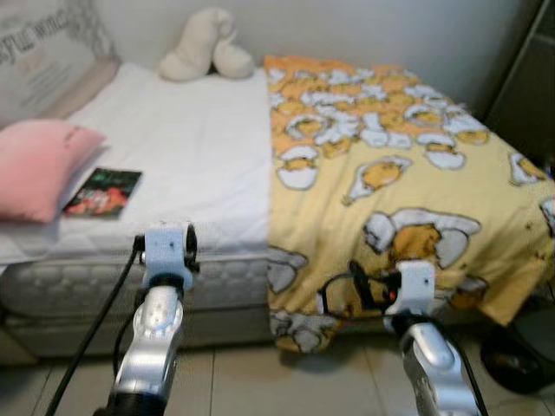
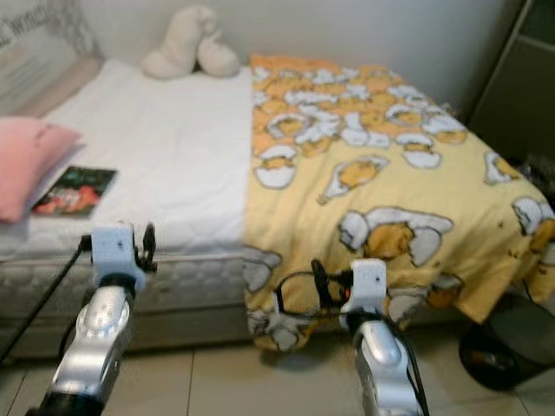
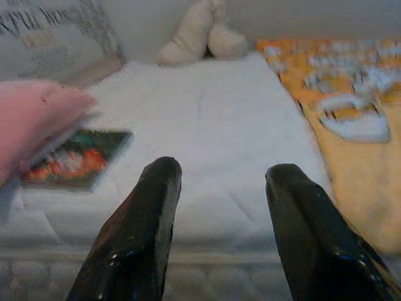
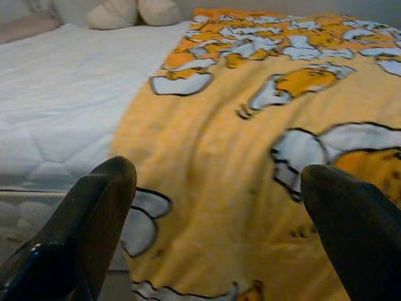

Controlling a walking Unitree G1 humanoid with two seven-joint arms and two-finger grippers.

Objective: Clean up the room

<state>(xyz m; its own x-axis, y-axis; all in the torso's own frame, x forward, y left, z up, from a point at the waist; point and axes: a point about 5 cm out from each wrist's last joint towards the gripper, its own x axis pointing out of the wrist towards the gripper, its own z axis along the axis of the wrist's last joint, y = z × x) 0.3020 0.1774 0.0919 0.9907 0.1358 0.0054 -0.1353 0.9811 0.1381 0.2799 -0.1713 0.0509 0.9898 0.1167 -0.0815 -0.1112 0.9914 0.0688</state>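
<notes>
A robot stands at the long side of a bed (image 1: 173, 147), looking down over it with both silver arms raised in front of its body. The bed has a white quilted mattress cover. A yellow blanket (image 1: 381, 173) printed with cartoon egg-and-yolk figures covers the half of the bed on the robot's right, and its near edge hangs down over the side of the mattress toward the tiled floor (image 1: 260, 381).

On the uncovered white half, a pink pillow (image 1: 35, 165) lies at the robot's far left. Just beside it, touching or nearly touching its edge, lies a dark book (image 1: 102, 191) with a red and green cover, flat on the sheet near the front edge. At the back of the bed, against the wall, sits a cream plush toy (image 1: 206, 48). A grey printed cushion (image 1: 48, 52) leans in the far left corner.

The left gripper (image 3: 219, 188) is held before the front edge of the mattress, its two black fingers spread apart and holding nothing, aimed across the white sheet with the book off to one side. The right gripper (image 4: 219, 188) faces the hanging blanket, fingers wide apart and also empty.

The tidying appears to be at an early stage. Neither gripper has taken hold of anything. The blanket covers only half the bed, and the book, pillow and toy all seem yet to be put in place. A dark round object (image 1: 516, 360) sits on the floor at the far right, too blurred to identify.
</notes>
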